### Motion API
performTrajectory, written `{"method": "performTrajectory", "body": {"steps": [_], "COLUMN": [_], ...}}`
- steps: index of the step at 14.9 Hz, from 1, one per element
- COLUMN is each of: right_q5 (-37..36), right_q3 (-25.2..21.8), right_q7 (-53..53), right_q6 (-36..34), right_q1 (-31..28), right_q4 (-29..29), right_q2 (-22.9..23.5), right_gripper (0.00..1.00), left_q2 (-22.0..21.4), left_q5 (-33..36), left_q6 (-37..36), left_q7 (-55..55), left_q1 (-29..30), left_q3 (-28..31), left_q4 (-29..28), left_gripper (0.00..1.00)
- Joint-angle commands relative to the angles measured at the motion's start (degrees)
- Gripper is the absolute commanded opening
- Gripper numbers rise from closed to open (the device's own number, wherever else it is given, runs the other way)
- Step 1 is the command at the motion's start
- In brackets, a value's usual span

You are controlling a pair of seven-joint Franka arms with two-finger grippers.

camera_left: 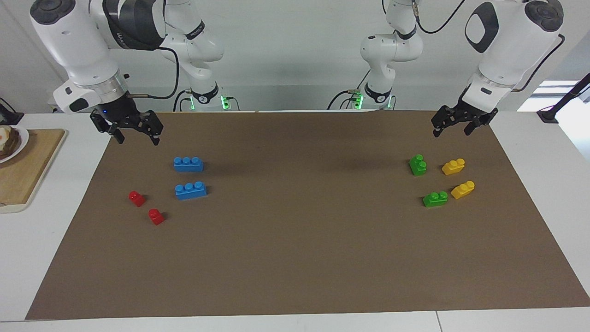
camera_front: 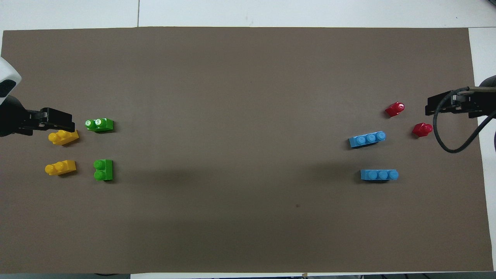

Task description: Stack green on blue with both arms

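Two green bricks (camera_left: 418, 164) (camera_left: 435, 198) lie on the brown mat toward the left arm's end, also seen from overhead (camera_front: 99, 124) (camera_front: 103, 169). Two blue three-stud bricks (camera_left: 188, 164) (camera_left: 191, 190) lie toward the right arm's end, showing overhead too (camera_front: 367, 139) (camera_front: 379, 174). My left gripper (camera_left: 451, 132) (camera_front: 58, 119) hangs open in the air over the mat by the green and yellow bricks, holding nothing. My right gripper (camera_left: 138, 137) (camera_front: 445, 105) hangs open and holds nothing, over the mat's corner by the blue and red bricks.
Two yellow bricks (camera_left: 453, 166) (camera_left: 463, 189) sit beside the green ones. Two small red bricks (camera_left: 136, 198) (camera_left: 156, 216) lie beside the blue ones. A wooden board (camera_left: 27, 166) with a plate (camera_left: 14, 144) rests off the mat at the right arm's end.
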Motion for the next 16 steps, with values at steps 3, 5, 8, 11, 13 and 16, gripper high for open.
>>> {"method": "performTrajectory", "body": {"steps": [3,5,8,11,13,16], "right_q5": [-1.03,-1.03,-0.51,-0.07,0.98,3.61], "right_q3": [0.10,0.10,0.01,0.01,-0.08,-0.08], "right_q7": [-1.06,-0.98,5.67,16.11,26.04,40.63], "right_q6": [-0.08,-0.08,-0.61,-0.08,-0.08,0.09], "right_q1": [-0.35,-0.35,-0.79,-1.14,-1.14,-1.23], "right_q4": [-0.84,-0.93,-1.63,-2.95,-3.56,-4.88], "right_q2": [-0.95,-0.95,-1.21,-1.21,-1.21,-0.68], "right_gripper": [0.99,0.99,0.99,0.99,0.99,0.99], "left_q2": [-1.49,-2.37,-3.07,-6.23,-7.90,-7.91], "left_q5": [0.86,0.86,0.77,0.86,0.86,0.86], "left_q6": [0.92,2.06,1.10,4.68,7.41,10.14], "left_q7": [-1.07,-1.08,-1.07,-0.81,-0.81,-0.63], "left_q1": [-0.59,-0.59,0.55,1.43,1.08,1.52], "left_q3": [0.10,0.10,0.54,0.63,0.54,0.63], "left_q4": [-1.73,-4.01,-4.80,-11.99,-16.22,-19.83], "left_gripper": [1.00,1.00,1.00,1.00,1.00,1.00]}}
